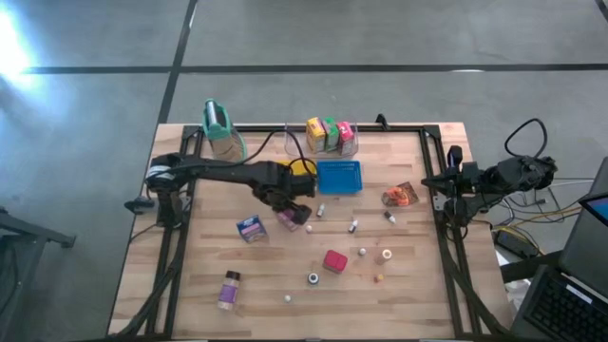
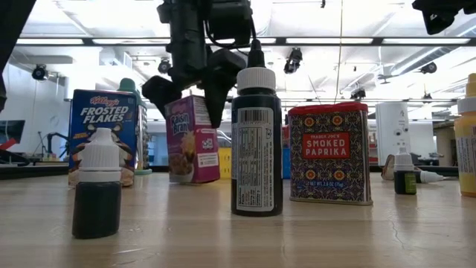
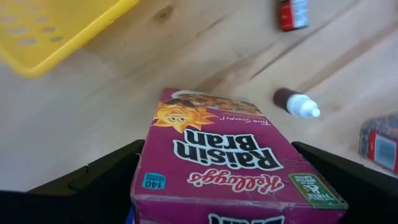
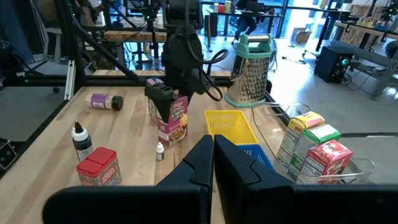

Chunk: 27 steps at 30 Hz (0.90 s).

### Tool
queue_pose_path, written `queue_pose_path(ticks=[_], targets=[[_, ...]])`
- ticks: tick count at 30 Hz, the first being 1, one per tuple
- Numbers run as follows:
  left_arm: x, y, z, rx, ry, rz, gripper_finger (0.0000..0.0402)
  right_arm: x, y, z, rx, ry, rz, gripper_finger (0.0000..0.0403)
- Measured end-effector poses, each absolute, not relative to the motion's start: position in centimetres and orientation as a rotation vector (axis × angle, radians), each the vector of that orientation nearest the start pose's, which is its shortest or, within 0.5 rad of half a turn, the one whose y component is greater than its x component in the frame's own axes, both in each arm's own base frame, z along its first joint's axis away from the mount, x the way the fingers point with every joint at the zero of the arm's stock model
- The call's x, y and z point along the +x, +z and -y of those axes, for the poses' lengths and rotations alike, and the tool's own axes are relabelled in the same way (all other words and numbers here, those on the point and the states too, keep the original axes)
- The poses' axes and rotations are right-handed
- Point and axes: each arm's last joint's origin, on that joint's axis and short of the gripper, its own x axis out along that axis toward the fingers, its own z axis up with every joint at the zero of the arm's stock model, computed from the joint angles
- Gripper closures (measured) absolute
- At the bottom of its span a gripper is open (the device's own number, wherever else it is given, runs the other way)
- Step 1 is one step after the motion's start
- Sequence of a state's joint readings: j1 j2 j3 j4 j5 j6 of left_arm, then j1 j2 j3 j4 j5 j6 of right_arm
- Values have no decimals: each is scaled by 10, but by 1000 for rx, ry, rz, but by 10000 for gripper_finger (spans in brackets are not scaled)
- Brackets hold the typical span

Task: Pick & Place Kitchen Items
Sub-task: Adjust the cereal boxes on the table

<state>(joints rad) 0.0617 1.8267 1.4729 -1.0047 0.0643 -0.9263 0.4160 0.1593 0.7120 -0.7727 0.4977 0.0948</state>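
**A:** Which step is in hand?

**B:** The pick, I judge. The left gripper (image 1: 296,211) sits over the Raisin Bran carton (image 3: 217,158) near the middle of the high view, just below the yellow tray (image 1: 302,168). Its jaws stand wide, one finger on each side of the carton. In the left wrist view the purple box fills the gap between them, but they are still fully open, so nothing is clamped yet.

**A:** Is the carton upright?

**B:** Yes. In the low view it stands on the bench (image 1: 418,294) behind the dark bottle (image 2: 256,141), with the gripper's fingers coming down over its top.

**A:** And the other arm?

**B:** The right gripper (image 4: 213,163) waits at the right edge of the high view, off the bench's side, jaws shut on nothing.

**A:** What does the next move call for?

**B:** Closing squarely on the carton's two narrow sides, low enough not to pinch only the top flap, then lifting straight so it doesn't tip. A small dropper bottle (image 3: 297,104) lies near it, so the lift should stay clear of that.

**A:** Where would it go?

**B:** Probably the clear bin (image 1: 332,142) at top centre, where a yellow, a green and a pink carton already stand, or the blue tray (image 1: 339,177). I cannot tell which.
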Motion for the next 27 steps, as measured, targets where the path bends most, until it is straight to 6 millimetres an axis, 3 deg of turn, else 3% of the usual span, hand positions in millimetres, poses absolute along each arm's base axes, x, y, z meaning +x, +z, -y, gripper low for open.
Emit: queue_pose_path(ticks=[8, 11, 14, 16, 22, 27], targets=[[357, 235, -21, -918, 651, -1257, 1, 31, 305, 2, -3, -91, -193, 394], [361, 236, -18, -851, 481, -1271, 1, 31, 305, 2, -3, -91, -193, 394], [360, 235, -17, -846, 523, -1275, 2, 31, 305, 2, -3, -91, -193, 394], [362, 236, -17, -771, 431, -1274, 2, 31, 305, 2, -3, -91, -193, 394], [356, 237, -18, -863, 575, -1301, 2, 31, 305, 2, -3, -90, -194, 394], [355, 235, -18, -883, 565, -1320, 2, 31, 305, 2, -3, -91, -194, 394]])
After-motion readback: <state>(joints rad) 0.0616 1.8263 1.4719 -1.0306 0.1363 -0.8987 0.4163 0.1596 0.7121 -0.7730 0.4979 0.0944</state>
